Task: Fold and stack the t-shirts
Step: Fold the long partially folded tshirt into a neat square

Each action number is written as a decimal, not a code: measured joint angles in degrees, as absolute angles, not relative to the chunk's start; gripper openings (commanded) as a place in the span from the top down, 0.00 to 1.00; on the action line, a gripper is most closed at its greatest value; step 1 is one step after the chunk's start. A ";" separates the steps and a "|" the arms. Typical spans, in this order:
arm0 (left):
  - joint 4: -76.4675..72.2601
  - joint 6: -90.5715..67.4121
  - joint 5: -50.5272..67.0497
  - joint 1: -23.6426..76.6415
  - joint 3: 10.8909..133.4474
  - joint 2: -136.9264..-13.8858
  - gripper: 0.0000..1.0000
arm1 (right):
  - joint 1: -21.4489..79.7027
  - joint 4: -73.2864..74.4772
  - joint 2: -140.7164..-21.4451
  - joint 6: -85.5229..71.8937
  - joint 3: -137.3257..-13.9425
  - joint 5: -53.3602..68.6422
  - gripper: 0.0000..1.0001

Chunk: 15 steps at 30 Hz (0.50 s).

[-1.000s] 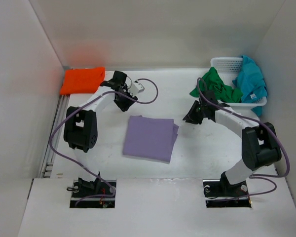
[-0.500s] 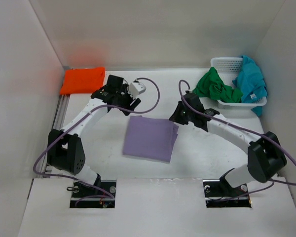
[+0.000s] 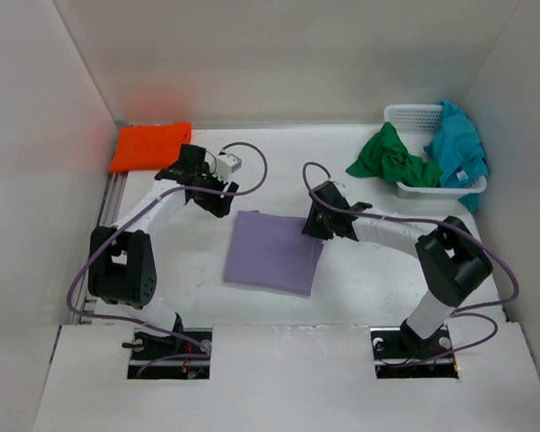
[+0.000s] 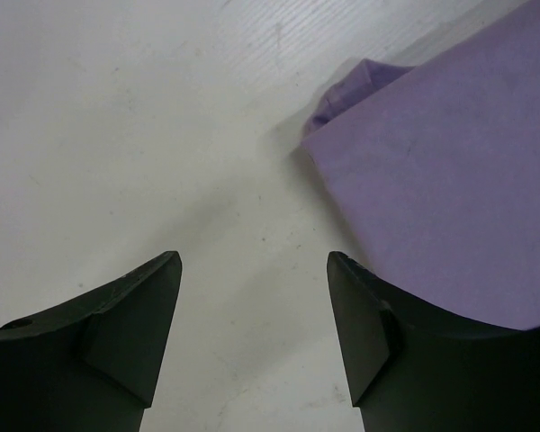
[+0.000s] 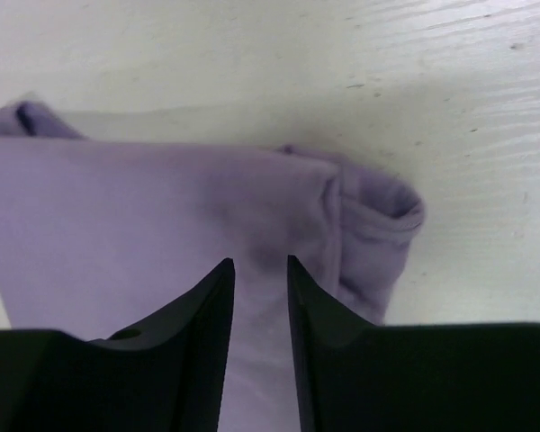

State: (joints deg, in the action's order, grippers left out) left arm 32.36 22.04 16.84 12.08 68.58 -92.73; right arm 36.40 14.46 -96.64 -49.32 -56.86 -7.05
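Two t-shirts look folded: the orange t-shirt [image 3: 150, 146] waits at the tabletop's far-left corner, likely as stack base; the lavender t-shirt [image 3: 272, 252] lies mid-tabletop; the left gripper [image 4: 252, 261], spread and empty, flanks its far-left corner; the right gripper [image 5: 261, 263], narrowly parted over the far-right corner, may be pinching cloth, though I cannot tell.

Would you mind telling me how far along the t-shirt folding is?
Done: orange t-shirt folded at the far left corner. In hand: purple t-shirt lies folded mid-table, left gripper and right gripper at its far corners. Left: green t-shirt and teal t-shirt, crumpled at the basket.
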 measured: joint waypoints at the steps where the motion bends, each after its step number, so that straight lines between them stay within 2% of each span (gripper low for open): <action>1: 32.42 21.71 16.95 11.92 67.92 -92.53 0.35 | 37.17 14.44 -95.70 -49.47 -56.77 -7.73 0.63; 7: 33.23 19.55 17.87 11.90 65.32 -92.99 0.36 | 39.09 14.17 -92.55 -49.67 -56.27 -9.50 0.60; 12: 32.82 17.82 18.33 11.27 65.32 -96.55 0.37 | 37.85 14.44 -94.24 -47.46 -57.21 -10.39 0.47; 15: 32.93 16.95 18.61 10.50 65.32 -98.19 0.37 | 37.01 14.63 -95.61 -45.52 -58.85 -10.81 0.45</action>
